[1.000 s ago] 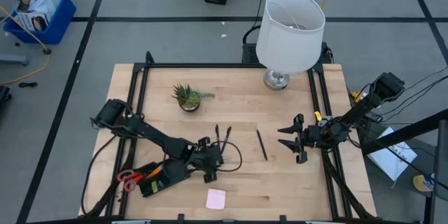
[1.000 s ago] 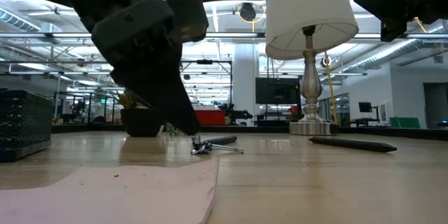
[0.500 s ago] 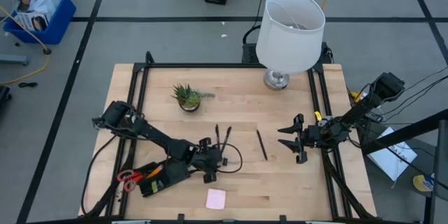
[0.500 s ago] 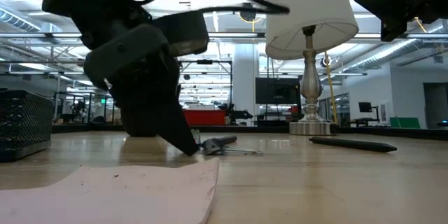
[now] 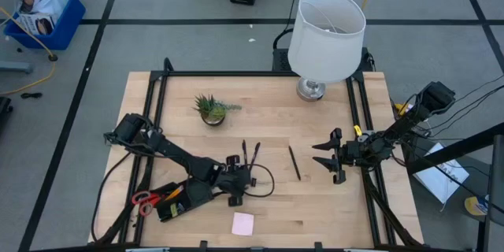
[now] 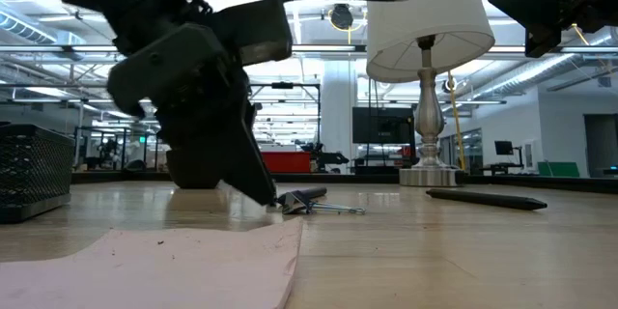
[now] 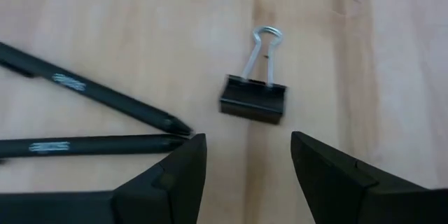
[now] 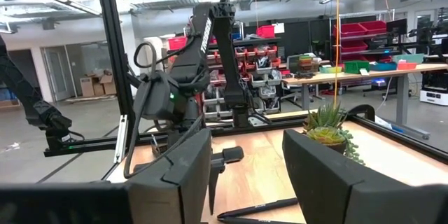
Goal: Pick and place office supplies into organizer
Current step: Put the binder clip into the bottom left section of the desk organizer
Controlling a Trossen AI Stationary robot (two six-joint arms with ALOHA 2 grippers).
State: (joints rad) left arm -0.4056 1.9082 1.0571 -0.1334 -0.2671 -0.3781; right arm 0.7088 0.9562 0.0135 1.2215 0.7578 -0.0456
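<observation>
My left gripper [image 5: 246, 179] [image 7: 248, 154] is open and low over the table, right of the organizer [image 5: 179, 200]. A black binder clip [image 7: 253, 101] lies flat on the wood just ahead of its fingertips, silver wire handles [image 7: 262, 49] pointing away; the fingers do not reach it. Two thin black pens [image 7: 84, 115] lie beside it, tips nearly meeting. The low view shows the clip [image 6: 301, 200] next to the gripper [image 6: 203, 106]. Red-handled scissors [image 5: 143, 200] and orange pencils [image 5: 173, 194] lie at the organizer. My right gripper [image 5: 319, 154] waits open near the right rail.
A third pen [image 5: 294, 163] lies mid-table, and the pink sticky pad [image 5: 242, 223] sits near the near edge. The potted plant [image 5: 211, 109] and the white-shaded lamp [image 5: 324, 35] stand toward the far edge. Bare wood stretches between both grippers.
My left gripper has dropped closer to the table, staying open. The binder clip has slid a short way along the wood toward the right. My right arm has kept still.
</observation>
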